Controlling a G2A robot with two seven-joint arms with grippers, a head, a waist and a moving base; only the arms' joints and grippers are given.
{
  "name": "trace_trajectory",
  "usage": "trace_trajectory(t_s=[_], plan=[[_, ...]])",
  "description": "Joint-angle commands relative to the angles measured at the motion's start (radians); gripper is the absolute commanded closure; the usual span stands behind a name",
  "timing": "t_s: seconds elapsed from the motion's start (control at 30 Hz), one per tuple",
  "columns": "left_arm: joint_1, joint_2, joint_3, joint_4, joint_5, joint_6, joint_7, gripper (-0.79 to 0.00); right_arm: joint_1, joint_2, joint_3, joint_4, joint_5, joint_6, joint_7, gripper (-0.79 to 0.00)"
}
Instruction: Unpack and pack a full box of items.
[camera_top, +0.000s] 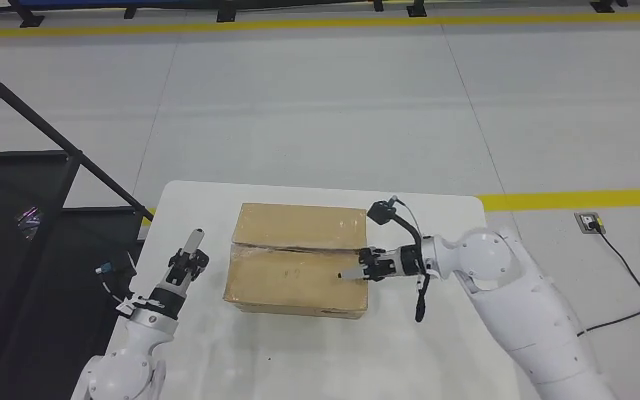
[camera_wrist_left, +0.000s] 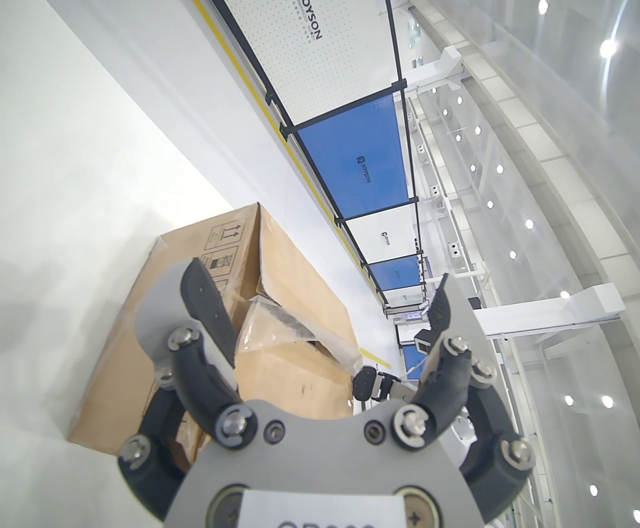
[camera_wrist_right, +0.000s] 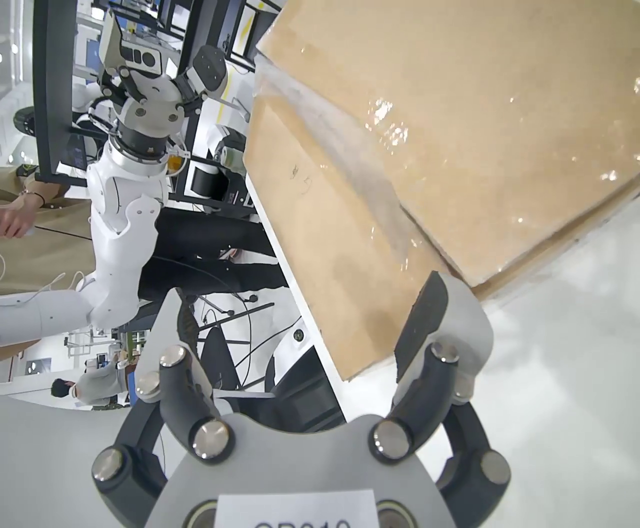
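A white table (camera_top: 300, 360) with rounded corners stands on a pale grey floor (camera_top: 300, 100). A yellow line (camera_top: 300, 22) crosses the floor at the far side, and a shorter yellow stripe (camera_top: 560, 200) lies just past the table's right end. Near that stripe a socket plate (camera_top: 588, 222) sits in the floor, with a black cable (camera_top: 618, 258) trailing from it. Left of the table is what looks like a dark netted screen (camera_top: 40, 260), with a black pole (camera_top: 60, 140) slanting above it. The left wrist view shows blue wall panels (camera_wrist_left: 365, 165), a white perforated board (camera_wrist_left: 310, 55) and round ceiling lights (camera_wrist_left: 607, 47).
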Motion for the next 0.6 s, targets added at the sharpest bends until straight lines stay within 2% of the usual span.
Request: trace_trajectory(t_s=[0.0, 0.37, 0.57], plan=[[0.001, 0.0, -0.002, 0.003, 0.0, 0.0, 0.001, -0.785, 0.012, -0.004, -0.015, 0.019, -0.001, 0.006, -0.02, -0.785], [0.01, -0.001, -0.008, 0.004, -0.005, 0.001, 0.007, -0.785, 0.059, -0.027, -0.066, 0.084, 0.137, -0.032, -0.037, -0.785], [0.01, -0.002, -0.006, 0.006, -0.005, -0.002, 0.008, -0.785, 0.086, -0.045, -0.09, 0.11, 0.192, -0.026, -0.109, -0.785]])
